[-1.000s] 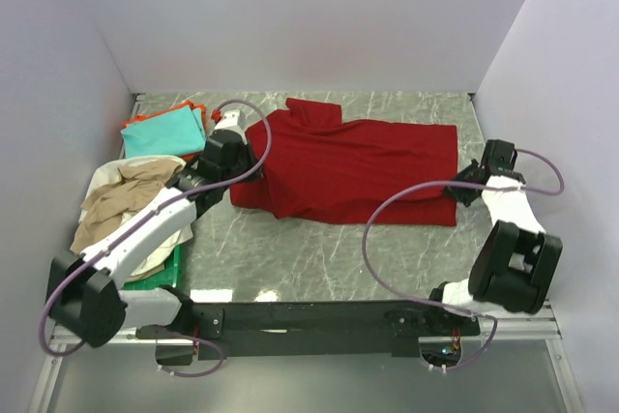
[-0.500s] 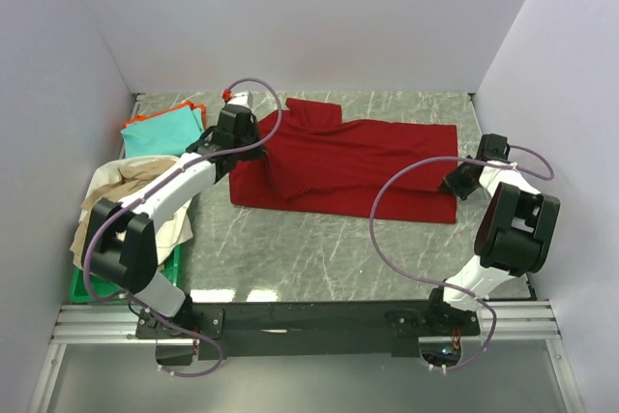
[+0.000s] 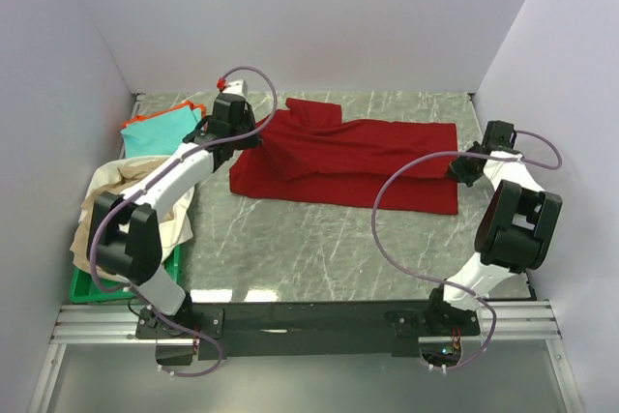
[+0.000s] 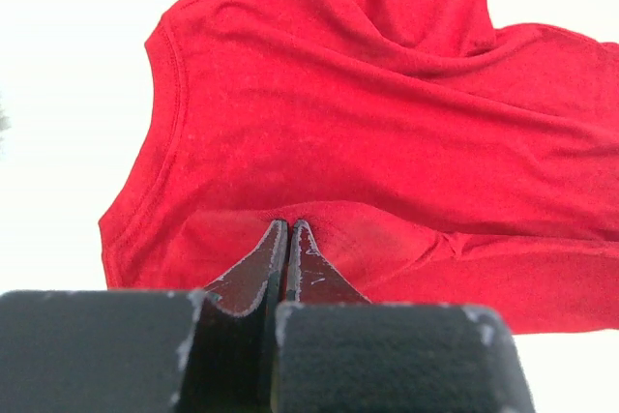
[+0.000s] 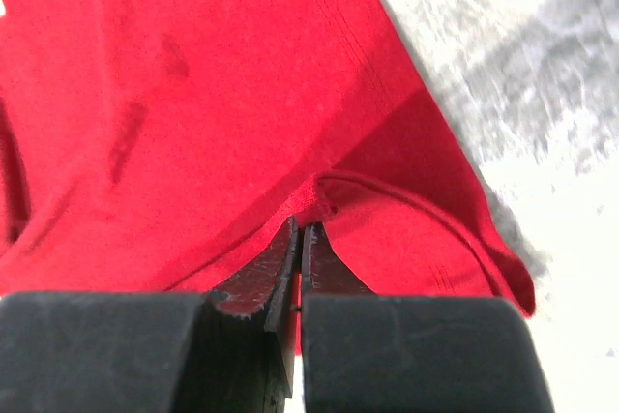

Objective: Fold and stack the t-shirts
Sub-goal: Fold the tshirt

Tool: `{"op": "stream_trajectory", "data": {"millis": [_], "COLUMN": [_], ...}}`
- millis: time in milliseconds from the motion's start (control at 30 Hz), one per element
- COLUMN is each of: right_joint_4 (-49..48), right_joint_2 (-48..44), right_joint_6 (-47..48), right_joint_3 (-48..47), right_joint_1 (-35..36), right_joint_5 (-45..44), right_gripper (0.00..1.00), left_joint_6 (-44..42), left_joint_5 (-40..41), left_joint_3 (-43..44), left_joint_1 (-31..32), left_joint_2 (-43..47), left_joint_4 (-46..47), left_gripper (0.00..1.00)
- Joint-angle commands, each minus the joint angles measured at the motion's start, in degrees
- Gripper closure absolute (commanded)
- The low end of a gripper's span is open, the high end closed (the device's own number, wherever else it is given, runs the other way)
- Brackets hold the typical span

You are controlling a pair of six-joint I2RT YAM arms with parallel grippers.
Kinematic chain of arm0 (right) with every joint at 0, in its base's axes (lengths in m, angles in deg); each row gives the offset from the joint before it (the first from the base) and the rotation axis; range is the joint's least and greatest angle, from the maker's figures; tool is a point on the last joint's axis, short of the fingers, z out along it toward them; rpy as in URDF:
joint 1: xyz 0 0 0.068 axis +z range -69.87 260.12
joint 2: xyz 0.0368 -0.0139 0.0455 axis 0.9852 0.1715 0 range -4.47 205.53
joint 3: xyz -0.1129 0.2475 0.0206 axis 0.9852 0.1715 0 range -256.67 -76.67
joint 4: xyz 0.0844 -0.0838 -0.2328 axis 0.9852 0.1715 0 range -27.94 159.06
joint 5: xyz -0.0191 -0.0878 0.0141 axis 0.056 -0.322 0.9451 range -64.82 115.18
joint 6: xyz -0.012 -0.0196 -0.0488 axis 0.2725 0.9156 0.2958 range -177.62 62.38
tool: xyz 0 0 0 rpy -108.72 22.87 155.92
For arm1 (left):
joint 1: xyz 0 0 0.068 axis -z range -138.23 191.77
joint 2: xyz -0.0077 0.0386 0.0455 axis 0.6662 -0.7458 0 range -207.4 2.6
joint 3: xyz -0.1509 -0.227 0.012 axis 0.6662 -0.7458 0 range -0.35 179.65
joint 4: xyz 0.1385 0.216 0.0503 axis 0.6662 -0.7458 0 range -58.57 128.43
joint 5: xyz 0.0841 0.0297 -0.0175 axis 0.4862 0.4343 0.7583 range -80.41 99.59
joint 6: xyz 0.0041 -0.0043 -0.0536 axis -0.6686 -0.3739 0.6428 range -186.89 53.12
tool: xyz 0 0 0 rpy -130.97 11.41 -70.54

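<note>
Left jaws pressed together, pinching a raised fold of the dark red t-shirt (image 4: 387,123) near its collar end; the cloth spreads ahead of them on the tabletop (image 3: 319,249). Right jaws likewise clamped on it, probably at a hem corner. Teal t-shirt (image 3: 160,132) lies just outboard of the left jaws.

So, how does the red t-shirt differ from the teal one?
The red t-shirt lies spread over the table; the teal t-shirt lies folded at the far left. The left gripper and right gripper are shut on the red t-shirt; none holds the teal t-shirt. The red t-shirt covers more table. Both are plain cloth.
</note>
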Motion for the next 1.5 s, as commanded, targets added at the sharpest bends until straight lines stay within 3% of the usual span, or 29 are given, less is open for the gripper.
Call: {"op": "stream_trajectory", "data": {"millis": [0,533,633,667,700,733,767,800,867,967,1200,1333,1467], "right_joint_4": [-0.4,-0.3,0.9,1.3,1.8,2.1,2.1,2.1,1.4,-1.2,-7.5,-6.9,-4.9], "right_joint_2": [2.8,8.4,9.7,10.5,10.7,11.1,11.3,11.3,10.2,6.9,0.0,-3.1,-6.7], "right_joint_6": [-0.1,2.3,3.2,3.5,3.9,4.2,4.5,4.8,5.2,5.1,3.6,4.0,4.1], "right_joint_3": [-3.2,-7.2,-9.6,-10.9,-11.5,-12.3,-12.7,-12.8,-12.1,-8.6,3.1,7.0,8.4], "right_joint_1": [0.0,0.0,0.0,0.0,0.0,0.1,0.0,0.0,0.0,0.1,0.2,0.2,0.2], "right_joint_5": [-1.2,2.2,2.7,3.2,3.6,3.8,4.2,4.4,4.6,4.6,5.0,-0.1,-5.5], "right_gripper": [1.0,1.0,0.91,0.79,0.73,0.65,0.62,0.6,0.57,0.56,0.56,0.57,0.57], "left_joint_6": [-1.3,-1.2,-0.9,-0.7,-0.6,-0.2,0.0,0.3,0.6,1.2,3.5,4.0,4.4], "left_joint_5": [-1.8,-3.2,-2.6,-2.5,-2.5,-2.5,-2.4,-1.9,-1.7,-0.9,-2.2,-0.8,0.8], "left_joint_3": [3.3,13.5,16.6,17.6,19.4,20.0,20.3,20.2,18.7,13.6,-1.7,-6.8,-9.9], "left_joint_1": [-0.9,-2.4,-2.6,-2.7,-2.9,-3.1,-3.2,-3.2,-3.2,-3.2,-3.2,-3.2,-3.2], "left_joint_2": [-2.8,-14.4,-16.6,-18.1,-18.6,-19.1,-19.3,-19.0,-16.9,-12.9,-6.0,-3.7,-1.8], "left_joint_4": [1.7,-0.7,-1.7,-2.4,-3.6,-4.1,-4.1,-4.0,-2.9,-0.3,4.8,5.4,4.4], "left_gripper": [1.0,1.0,1.0,0.98,0.89,0.75,0.42,0.29,0.16,0.09,0.05,0.06,0.14]}}
